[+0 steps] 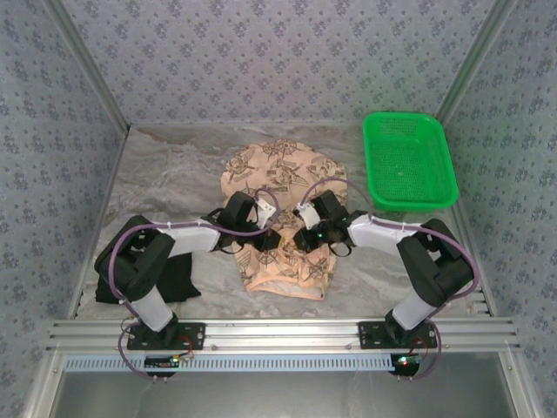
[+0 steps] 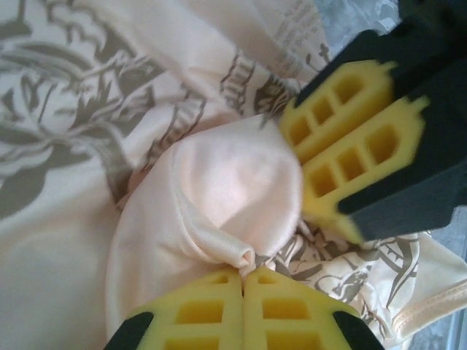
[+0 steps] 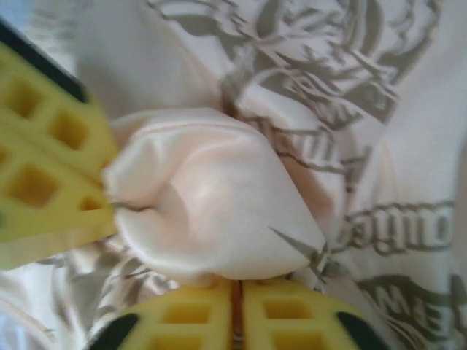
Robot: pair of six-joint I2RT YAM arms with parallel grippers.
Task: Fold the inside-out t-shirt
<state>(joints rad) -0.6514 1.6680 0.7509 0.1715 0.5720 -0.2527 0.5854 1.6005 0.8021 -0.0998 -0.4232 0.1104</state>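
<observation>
The inside-out t-shirt (image 1: 280, 178) lies bunched in the middle of the table, peach-tan with dark compass drawings. Both arms reach inward and meet over its centre. My left gripper (image 2: 248, 271) is shut, its yellow fingers pinching a rolled fold of the paler reverse fabric (image 2: 219, 197). My right gripper (image 3: 237, 286) is shut too, gripping the lower edge of the same pale bulge (image 3: 211, 197). Each gripper appears in the other's wrist view: the right gripper's fingers (image 2: 350, 146) at upper right, the left gripper's fingers (image 3: 44, 182) at left. From above the left gripper (image 1: 271, 228) and right gripper (image 1: 296, 233) nearly touch.
A plain black folded garment (image 1: 178, 277) lies near the left arm's base. A green plastic basket (image 1: 409, 193) stands at the back right. Patterned walls close the table on three sides, and an aluminium rail (image 1: 278, 331) runs along the near edge.
</observation>
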